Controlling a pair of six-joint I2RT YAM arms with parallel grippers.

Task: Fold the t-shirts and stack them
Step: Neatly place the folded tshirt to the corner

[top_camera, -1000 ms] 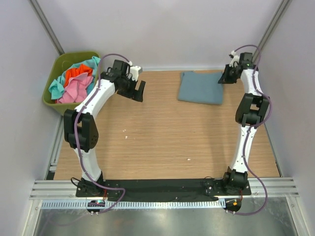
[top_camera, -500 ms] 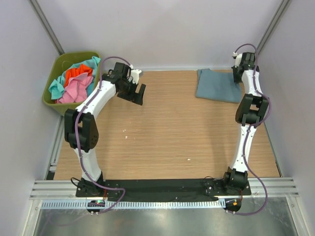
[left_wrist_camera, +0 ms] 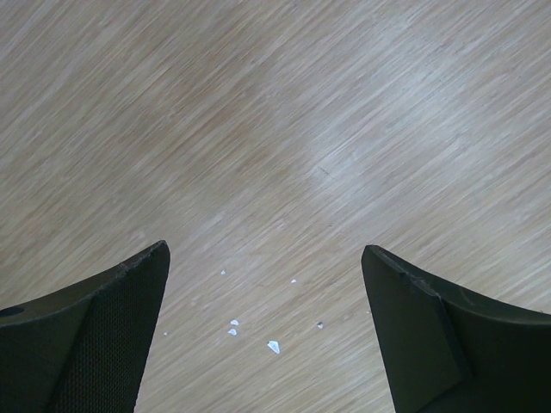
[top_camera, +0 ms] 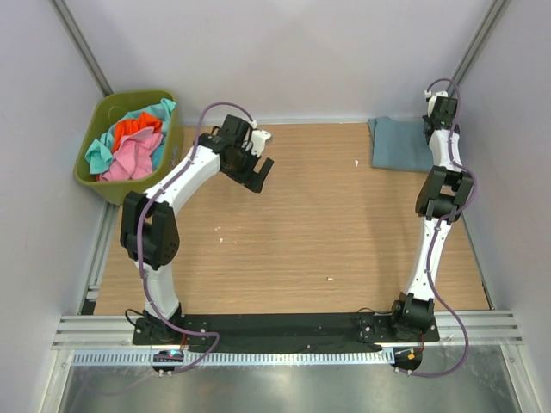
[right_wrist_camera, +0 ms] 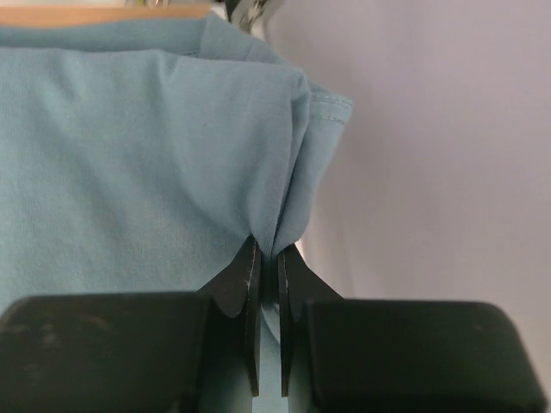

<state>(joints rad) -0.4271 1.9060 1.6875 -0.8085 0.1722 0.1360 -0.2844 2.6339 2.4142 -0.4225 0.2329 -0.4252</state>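
A folded slate-blue t-shirt (top_camera: 399,144) lies at the table's far right corner. My right gripper (top_camera: 436,120) is shut on its right edge, next to the side wall. In the right wrist view a pinched fold of the slate-blue t-shirt (right_wrist_camera: 155,146) rises from between the closed fingers of the right gripper (right_wrist_camera: 269,258). Pink, orange-red and turquoise t-shirts (top_camera: 131,144) lie heaped in the olive-green bin (top_camera: 93,181) at the far left. My left gripper (top_camera: 261,173) hangs open over bare wood at the far middle-left. In the left wrist view the left gripper (left_wrist_camera: 265,258) holds nothing.
Grey walls close in the table on the left, back and right. Small white specks (left_wrist_camera: 272,346) lie on the wood under the left gripper, and others (top_camera: 330,279) in the middle. The arm bases stand on a black rail (top_camera: 284,325) at the near edge.
My right gripper has dragged the slate-blue t-shirt to the right, from the far middle into the far right corner. My left gripper has swung right, away from the bin.
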